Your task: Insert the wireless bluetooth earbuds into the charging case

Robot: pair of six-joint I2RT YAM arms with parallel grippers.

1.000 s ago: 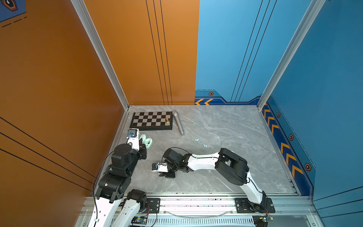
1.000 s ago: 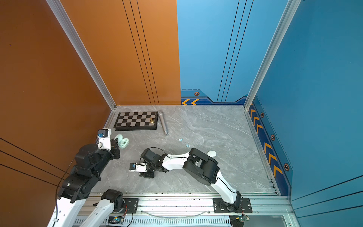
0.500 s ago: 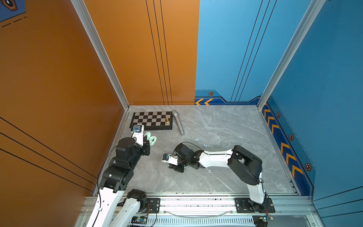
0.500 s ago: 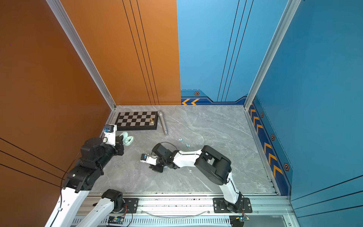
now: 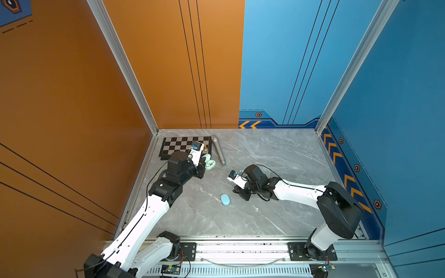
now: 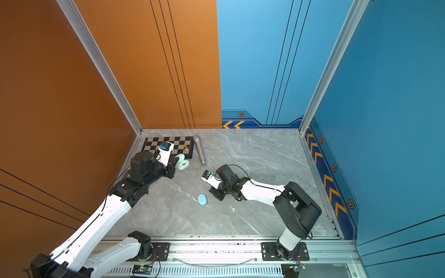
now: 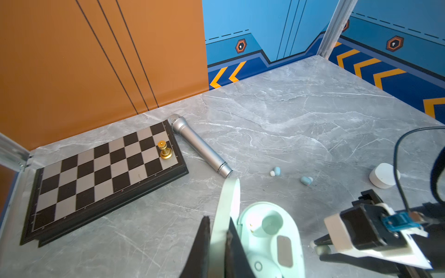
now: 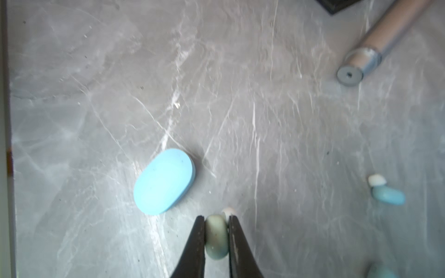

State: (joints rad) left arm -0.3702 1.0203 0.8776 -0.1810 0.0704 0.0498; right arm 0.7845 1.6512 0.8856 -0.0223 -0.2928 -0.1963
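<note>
Bare table (image 5: 277,154) lies open between my claws; chessboard (image 7: 96,173) and microphone (image 7: 199,144) crowd the back-left corner. My right claw (image 8: 216,220) pinches a mint earbud (image 8: 216,238), blue case (image 8: 163,180) just beside. My left claw (image 7: 218,225) clamps the open mint case (image 7: 272,240) by its lid (image 7: 228,192).

Grey marble tabletop (image 5: 277,154) with chessboard (image 5: 177,144), microphone (image 5: 218,151), blue case (image 5: 225,199) (closed), two blue earbuds (image 7: 277,171).

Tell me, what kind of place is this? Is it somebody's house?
Probably a robot practice booth, not a home: two robot arms bolted to a metal rail, painted panel walls around a table, and odd props like a chessboard and microphone.
</note>
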